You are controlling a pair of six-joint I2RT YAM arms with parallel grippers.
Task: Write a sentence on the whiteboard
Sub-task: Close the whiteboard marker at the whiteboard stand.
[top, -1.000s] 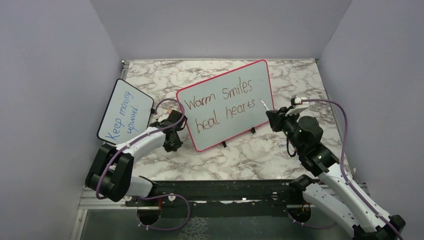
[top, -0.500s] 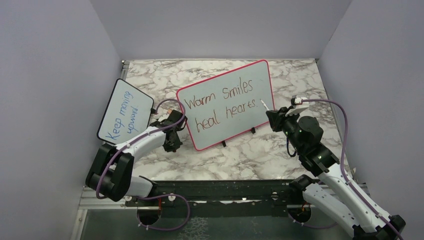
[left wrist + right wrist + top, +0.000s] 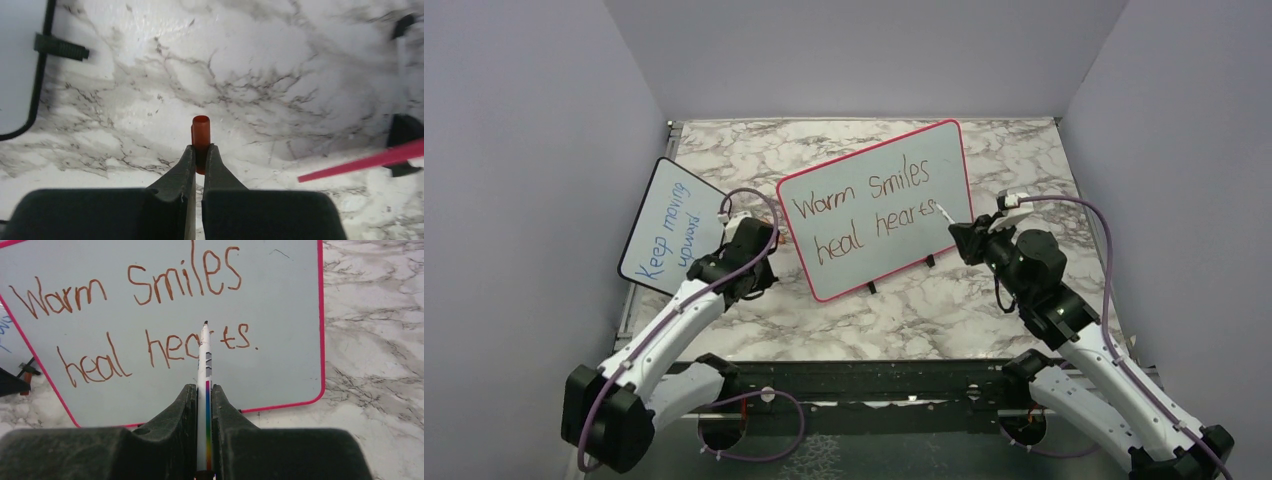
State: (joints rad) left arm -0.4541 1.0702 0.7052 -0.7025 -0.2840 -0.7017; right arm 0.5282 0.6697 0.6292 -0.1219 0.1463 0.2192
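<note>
The pink-framed whiteboard (image 3: 944,160) stands tilted at the table's middle, and the red-brown sentence (image 3: 864,205) "Warm smiles heal hearts." fills two lines on it. In the right wrist view the whiteboard (image 3: 285,315) and the sentence (image 3: 150,315) fill the frame. My right gripper (image 3: 204,390) is shut on a white marker (image 3: 205,355) whose tip points at "hearts", close to the board. From above, the right gripper (image 3: 959,235) sits at the board's right edge. My left gripper (image 3: 200,150) is shut on a red-orange marker cap (image 3: 201,132) above the marble. It hangs left of the board (image 3: 762,272).
A smaller black-framed board (image 3: 674,225) with blue writing leans at the left, and its edge shows in the left wrist view (image 3: 20,60). The whiteboard's black foot (image 3: 402,130) and pink frame edge (image 3: 365,160) lie to the right of the left gripper. Purple walls close in three sides.
The left arm has risen near the board's lower left corner, its jaws closing on the cap. The right gripper has edged left with the marker.
</note>
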